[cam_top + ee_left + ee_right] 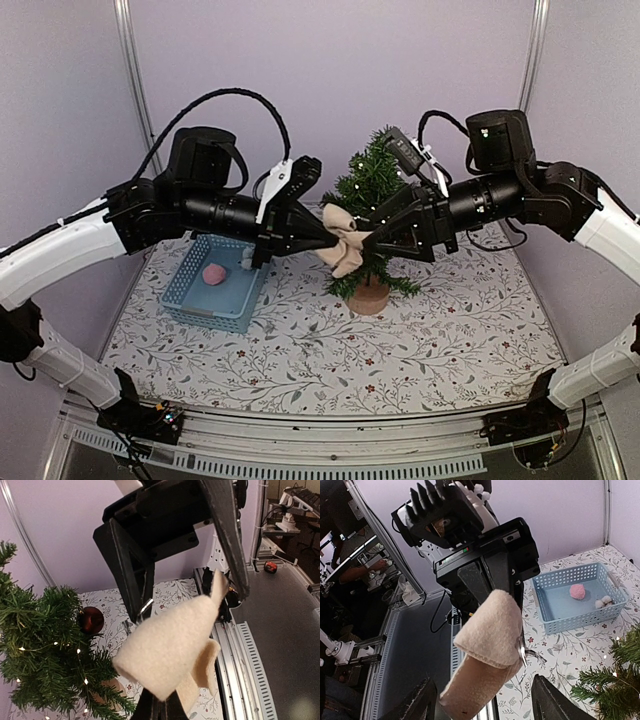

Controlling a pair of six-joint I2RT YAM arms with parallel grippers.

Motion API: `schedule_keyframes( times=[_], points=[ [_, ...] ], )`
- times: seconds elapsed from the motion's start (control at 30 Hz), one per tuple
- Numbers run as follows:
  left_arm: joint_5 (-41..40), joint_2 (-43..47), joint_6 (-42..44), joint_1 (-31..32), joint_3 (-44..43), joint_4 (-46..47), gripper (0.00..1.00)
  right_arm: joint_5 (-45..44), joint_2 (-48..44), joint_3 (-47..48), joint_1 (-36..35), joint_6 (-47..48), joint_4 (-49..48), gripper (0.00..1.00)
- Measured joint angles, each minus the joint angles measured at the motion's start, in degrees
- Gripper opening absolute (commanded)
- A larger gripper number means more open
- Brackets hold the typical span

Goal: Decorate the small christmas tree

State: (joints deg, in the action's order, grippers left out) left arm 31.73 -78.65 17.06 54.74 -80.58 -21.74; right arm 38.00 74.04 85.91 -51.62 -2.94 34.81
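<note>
Small christmas tree stands upright at centre-rear of the table on a round tan wooden base. Needles are dark green and bristly. The trunk and middle branches are hidden behind the grippers in the top view. Tiny warm lights dot the branches, and a glossy dark-red bauble hangs at the branch edge (seen only from the left wrist).

Cream felt bow, soft and matte with looped folds, hangs in front of the tree's lower half. Whether it touches the needles cannot be told.

Left gripper is clamped tight on the bow's centre. Right gripper faces it with jaws spread wide, one finger to each side of the bow and neither touching the felt.

Left of the tree, well apart, sits a light-blue perforated plastic basket holding a fuzzy pink pom-pom. There are two small white fluffy balls beside it. The tablecloth is white with a leafy vine print.
</note>
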Motion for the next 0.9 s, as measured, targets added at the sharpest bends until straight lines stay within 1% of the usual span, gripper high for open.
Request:
schedule_keyframes(
  times=[0.07,0.13,0.17,0.23,0.3,0.37,0.5,0.6,0.63,0.67,0.73,0.77,0.8,0.83,0.87,0.9],
  points=[
    [0.0,-0.5,0.3,0.5,-0.4,-0.1,0.0,0.0,0.7,0.3,-0.6,0.2,0.4,0.74],
    [-0.1,-1.2,0.7,0.9,-1.3,-0.4,0.0,0.0,1.5,0.8,-1.2,0.3,0.9,0.74],
    [-0.2,-1.5,0.9,1.0,-1.6,-0.5,0.0,0.0,1.9,1.0,-1.4,0.3,0.9,0.73],
    [-0.5,-2.1,1.4,1.4,-2.4,-1.3,0.0,-0.1,2.6,1.2,-1.9,0.4,1.1,0.68],
    [-0.9,-2.6,1.8,1.6,-2.9,-2.0,0.0,-0.7,3.3,1.7,-2.1,0.5,1.4,0.57],
    [-1.2,-2.9,1.9,1.8,-3.1,-2.4,0.0,-1.7,4.2,2.6,-2.3,0.8,1.6,0.49],
    [-2.4,-3.1,1.7,1.8,-3.1,-2.8,0.0,-4.3,5.6,3.5,-2.4,0.9,2.2,0.29],
    [-2.9,-3.1,1.2,1.8,-3.0,-2.6,0.0,-5.9,6.1,3.5,-2.4,1.7,2.6,0.06],
    [-2.9,-3.1,0.9,1.8,-2.9,-2.5,0.03,-6.5,6.1,3.5,-2.4,1.6,2.6,0.01],
    [-3.0,-3.0,0.6,1.8,-2.8,-2.4,0.09,-7.1,6.1,3.5,-2.4,1.6,2.7,0.0],
    [-3.4,-2.4,-0.6,1.5,-1.6,-1.2,0.26,-8.5,6.0,3.4,-2.4,1.7,2.3,0.0],
    [-4.1,-1.9,-1.3,1.3,-0.6,0.1,0.35,-9.3,6.0,3.2,-2.4,1.5,1.7,0.0],
    [-4.5,-1.1,-2.4,0.9,0.9,1.4,0.51,-10.2,5.8,2.5,-2.4,1.4,0.7,0.0],
    [-5.0,-0.3,-3.3,0.5,2.4,2.7,0.64,-11.4,5.4,1.6,-2.4,1.1,-0.6,0.0],
    [-5.4,1.1,-5.0,-0.3,4.7,4.3,0.71,-12.3,4.9,0.7,-2.4,0.8,-1.8,0.0],
    [-5.7,2.4,-6.6,-1.3,6.8,5.9,0.72,-13.8,4.0,-0.9,-2.4,0.3,-3.7,0.0]
  ],
)
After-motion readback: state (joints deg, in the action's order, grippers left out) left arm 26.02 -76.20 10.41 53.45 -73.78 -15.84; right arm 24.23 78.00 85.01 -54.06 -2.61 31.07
